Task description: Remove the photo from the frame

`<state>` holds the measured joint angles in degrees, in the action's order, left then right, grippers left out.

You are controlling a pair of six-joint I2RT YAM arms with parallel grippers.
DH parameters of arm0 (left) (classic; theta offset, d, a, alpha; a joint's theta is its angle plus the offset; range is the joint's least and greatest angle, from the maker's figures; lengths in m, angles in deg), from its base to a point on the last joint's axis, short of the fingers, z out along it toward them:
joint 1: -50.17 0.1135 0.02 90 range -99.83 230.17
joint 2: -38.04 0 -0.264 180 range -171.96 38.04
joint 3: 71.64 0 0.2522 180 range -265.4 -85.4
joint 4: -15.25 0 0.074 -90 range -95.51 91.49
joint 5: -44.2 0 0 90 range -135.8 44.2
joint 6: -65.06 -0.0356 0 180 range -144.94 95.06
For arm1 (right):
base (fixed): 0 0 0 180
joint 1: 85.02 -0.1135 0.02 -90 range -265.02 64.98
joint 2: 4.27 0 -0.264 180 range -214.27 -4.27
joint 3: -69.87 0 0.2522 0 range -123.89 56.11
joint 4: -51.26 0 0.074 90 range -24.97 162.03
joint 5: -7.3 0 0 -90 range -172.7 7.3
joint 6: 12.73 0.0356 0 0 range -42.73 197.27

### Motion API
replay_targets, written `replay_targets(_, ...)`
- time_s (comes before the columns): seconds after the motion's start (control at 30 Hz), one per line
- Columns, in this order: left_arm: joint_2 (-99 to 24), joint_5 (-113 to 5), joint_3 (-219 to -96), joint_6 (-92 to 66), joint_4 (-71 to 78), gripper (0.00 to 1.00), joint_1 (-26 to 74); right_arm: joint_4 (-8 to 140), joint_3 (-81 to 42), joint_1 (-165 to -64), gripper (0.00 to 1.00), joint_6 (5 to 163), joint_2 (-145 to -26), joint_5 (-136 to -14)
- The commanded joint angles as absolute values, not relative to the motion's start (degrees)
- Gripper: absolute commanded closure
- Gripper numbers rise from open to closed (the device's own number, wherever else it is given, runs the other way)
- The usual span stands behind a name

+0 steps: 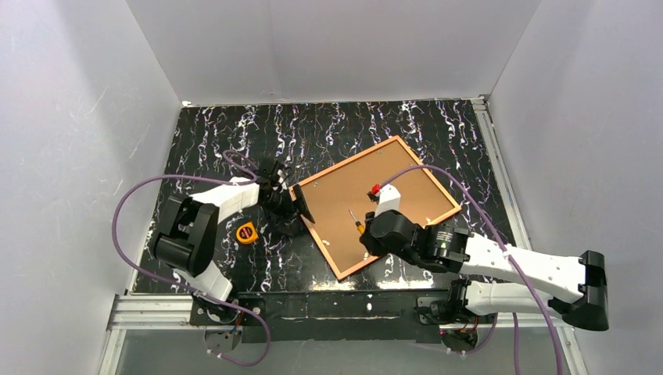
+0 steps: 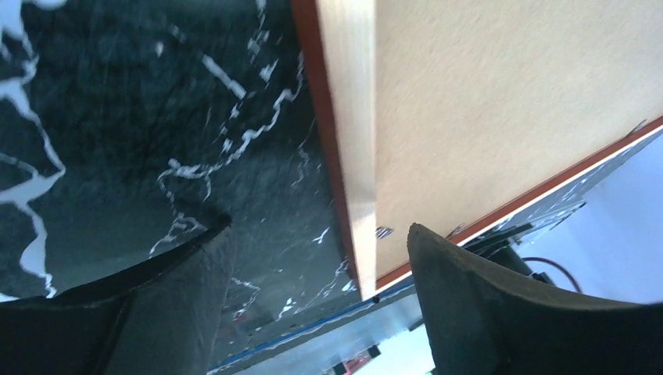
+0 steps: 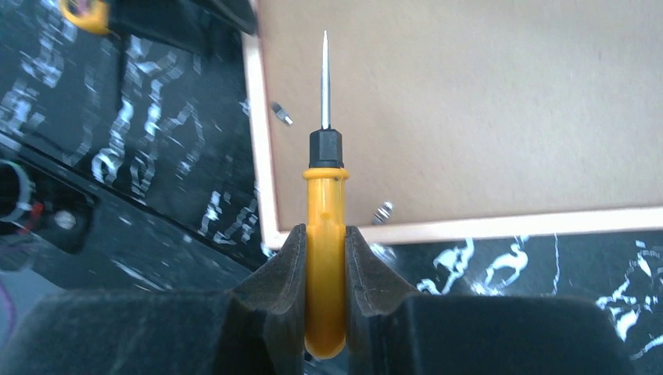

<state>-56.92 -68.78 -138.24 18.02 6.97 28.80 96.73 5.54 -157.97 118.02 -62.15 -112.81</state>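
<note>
The frame (image 1: 345,162), a thin red-brown border, lies face down on the black marbled table. The photo sits in it and shows only its plain brown board back (image 1: 410,183). My left gripper (image 1: 291,209) is open at the frame's left corner. In the left wrist view the frame's pale edge (image 2: 349,117) runs between the spread fingers of the left gripper (image 2: 320,226), beside the board back (image 2: 500,101). My right gripper (image 3: 324,234) is shut on a yellow-handled screwdriver (image 3: 324,195). The screwdriver's thin blade points over the board back (image 3: 469,109), near the frame's border (image 3: 508,225).
A yellow tape measure (image 1: 245,232) lies on the table just left of the left gripper. Small metal tabs (image 3: 382,212) sit along the board's edge. White walls close in the table on three sides, and an aluminium rail (image 1: 156,308) runs along the near edge.
</note>
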Motion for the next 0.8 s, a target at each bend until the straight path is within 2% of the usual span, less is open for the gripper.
replay_targets(0.0, -52.51, -69.15, -132.4, 19.2, 0.09, 0.18, 27.68, 96.97, 11.74, -156.15, 0.99, 118.5, -60.34, -105.45)
replay_targets(0.13, -50.69, -68.42, -127.36, 25.11, 5.57, 0.18, 26.18, 94.21, 12.75, -156.19, 0.99, 119.47, -64.23, -100.55)
replay_targets(0.3, -52.39, -66.87, -124.52, 31.1, 13.22, 0.22, 23.67, 90.6, 10.96, -156.41, 0.99, 118.84, -69.69, -96.56)
replay_targets(0.4, -54.19, -64.29, -125.3, 31.69, 13.48, 0.22, 21.78, 88.22, 10.42, -156.36, 0.99, 118.67, -72.33, -94.81)
replay_targets(0.47, -54.98, -62.13, -125.41, 32.41, 12.98, 0.26, 21.0, 87.1, 9.8, -156.43, 0.99, 118.92, -74.33, -94.24)
replay_targets(0.53, -55.7, -60.11, -125.09, 33.68, 12.91, 0.32, 20.58, 86.3, 9.22, -156.39, 0.99, 119.49, -76.51, -94.24)
replay_targets(0.63, -56.32, -57.44, -124.72, 34.81, 12.32, 0.51, 20.22, 84.98, 8.91, -156.6, 0.99, 120.29, -79.58, -94.38)
replay_targets(0.77, -56.33, -55.44, -124.63, 34.29, 11.4, 0.61, 19.93, 83.6, 8.8, -157.07, 0.99, 119.93, -82.18, -93.85)
